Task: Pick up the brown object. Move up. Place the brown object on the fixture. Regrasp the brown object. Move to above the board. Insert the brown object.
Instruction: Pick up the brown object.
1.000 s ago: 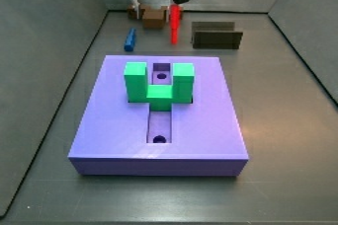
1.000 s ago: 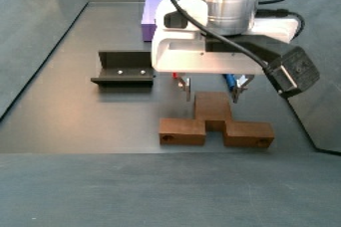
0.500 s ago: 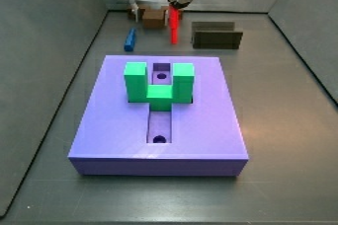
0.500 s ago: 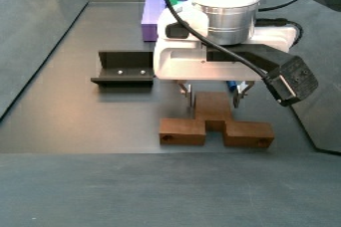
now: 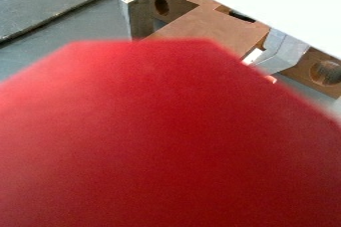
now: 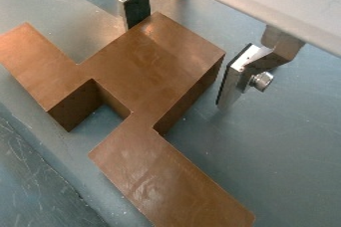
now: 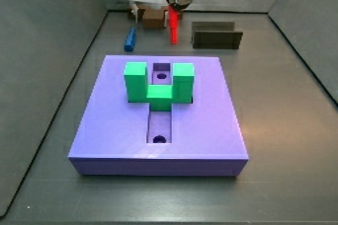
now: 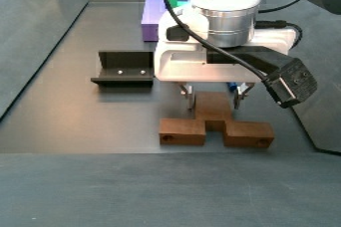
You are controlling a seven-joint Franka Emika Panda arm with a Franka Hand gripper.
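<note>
The brown object [image 8: 216, 129] lies flat on the floor in front of the arm, and shows partly behind the red peg in a side view [image 7: 149, 16]. My gripper [image 8: 213, 105] hangs low over it, open. In both wrist views the silver fingers [image 6: 253, 72] stand on either side of the brown object's [image 6: 147, 67] narrow middle block, with a gap on one side. Its round hole [image 5: 163, 4] shows beside a finger. The fixture [image 8: 123, 69] stands off to one side, apart from the gripper. The purple board [image 7: 158, 120] with its green block [image 7: 158, 81] lies farther away.
A slim red peg [image 7: 173, 24] stands next to the gripper and fills much of a wrist view as a red blur [image 5: 147, 141]. A blue peg [image 7: 130, 39] lies near the board's corner. Dark walls ring the floor.
The gripper has come down a little over the brown object, its fingers now beside the middle block. The brown object has not moved.
</note>
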